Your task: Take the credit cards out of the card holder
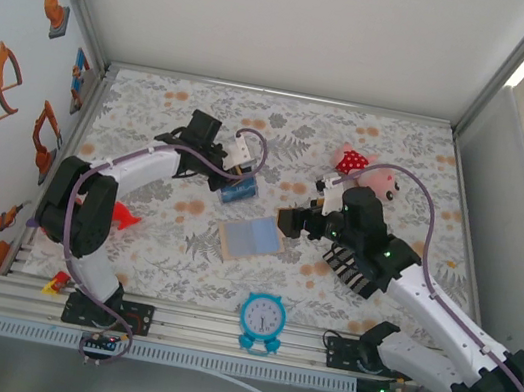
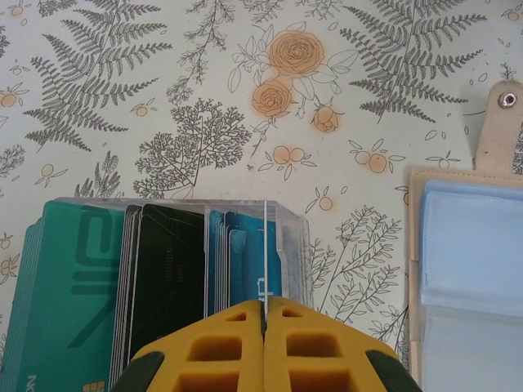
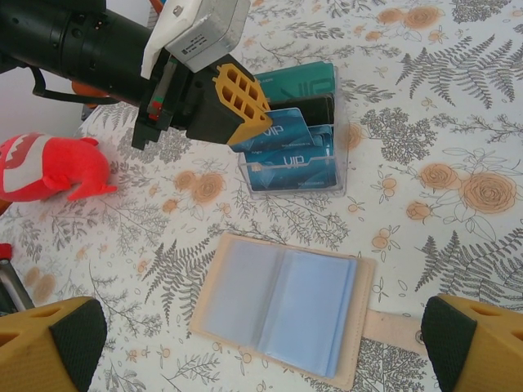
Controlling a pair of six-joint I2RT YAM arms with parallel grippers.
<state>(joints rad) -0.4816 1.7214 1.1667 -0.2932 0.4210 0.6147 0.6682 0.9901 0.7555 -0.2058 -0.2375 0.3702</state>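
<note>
One tan bifold card holder (image 3: 282, 306) lies open on the floral counter (image 3: 458, 98). Just beside it, many credit cards (image 3: 294, 171) show: teal, black, blue. They sit in a clear plastic box (image 2: 294, 245), one blue card pinched by the left hand (image 2: 264, 309). The right hand (image 1: 290, 223) is spread wide.

The card holder (image 3: 282, 306) lies open; teal, blue credit cards (image 3: 294, 167) sit in a clear box nearby.
</note>
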